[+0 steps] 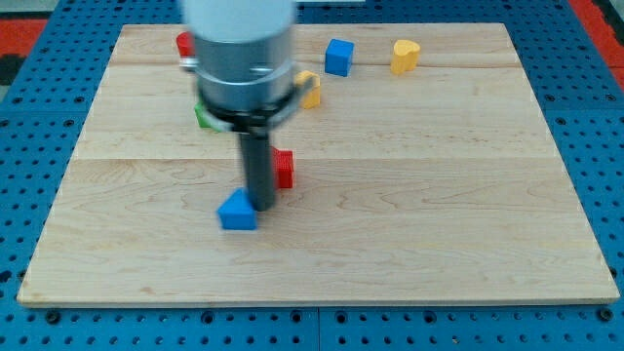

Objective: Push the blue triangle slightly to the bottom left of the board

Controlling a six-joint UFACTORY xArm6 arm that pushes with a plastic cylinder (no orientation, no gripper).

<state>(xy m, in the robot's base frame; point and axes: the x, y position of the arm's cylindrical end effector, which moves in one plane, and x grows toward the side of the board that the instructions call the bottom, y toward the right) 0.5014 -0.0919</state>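
In the camera view, my tip (260, 205) rests against the upper right side of the blue triangle (237, 212), which lies a little left of the middle of the wooden board (409, 244), in its lower half. That placement suits the task: the rod stands on the side of the block opposite the bottom left corner, so a push from here should, I judge, carry the triangle down and to the view's left. There are no fingers to speak of; the arm ends in a plain dark rod that holds nothing and only touches the block's edge.

Just beside the rod on the view's right sits a red block (284, 168), close behind the tip and not in the push path. Further up, partly hidden by the arm's grey body, a green block (206, 117) shows at the view's left of the rod and a yellow block (310, 89) at its right; their shapes cannot be made out. Another red block (183, 43) peeks out near the top left. A blue cube (338, 57) and a yellow heart-like block (405, 57) stand well apart near the top edge.

Towards the bottom left, bare wood lies ahead of the triangle, so nothing appears to stand in the way.
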